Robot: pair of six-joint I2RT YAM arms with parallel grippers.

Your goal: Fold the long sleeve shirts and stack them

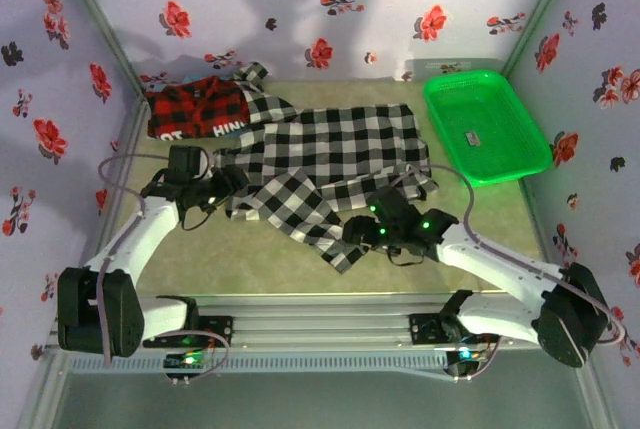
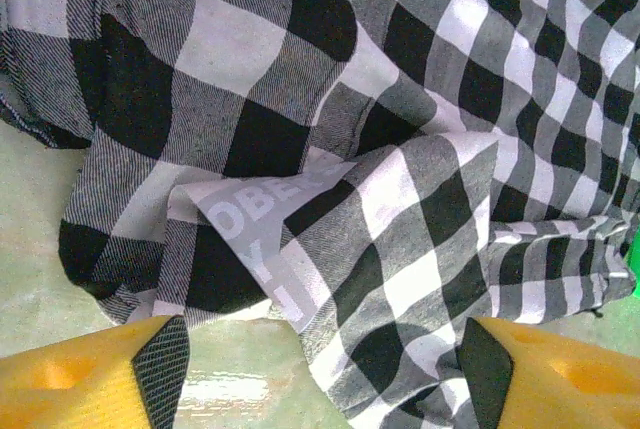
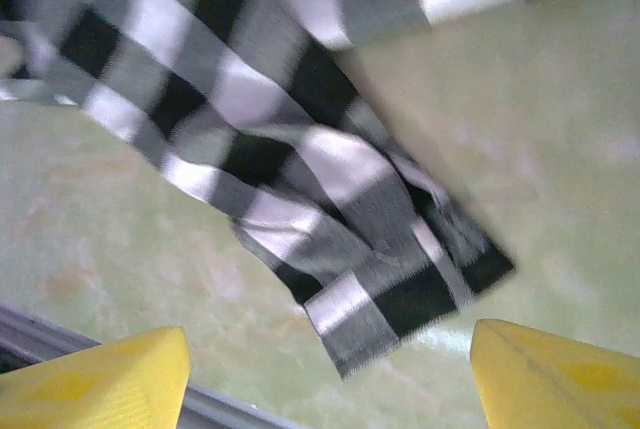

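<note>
Left of the green basket [image 1: 490, 109], on the counter [image 1: 270, 269]: black-and-white checked shirt [image 1: 330, 154], opened out but rumpled, not yet folded. Long axis of the body pointing at the basket, one edge close beside its rim. Beyond the checked shirt, on the side far from the basket: red-and-black plaid shirt [image 1: 195, 109], bunched, white lettering up, touching the checked cloth at the collar. No stack so far, judging by how both lie.

Checked sleeve [image 1: 335, 239] trailing diagonally off the body, cuff end flat on bare counter, well apart from the basket.

Right claw [image 3: 330, 379], the one nearer the basket: fingers spread wide, clamped on nothing. Cuff directly ahead of it and slightly toward one finger, sleeve running away from the claw up into the body. Wrist view blurred, so fine contact hard to judge; appears apart from the cloth.

Left claw [image 2: 325, 374], on the shirt's side away from the basket: fingers likewise spread wide, holding nothing. Loose checked folds lying between and ahead of the pads, a turned-up flap showing grey printed lettering.

Likely hinge of the next move: sleeve in line with the right claw, which sits much nearer the cuff. Left claw better placed for the body edge opposite the basket.
</note>
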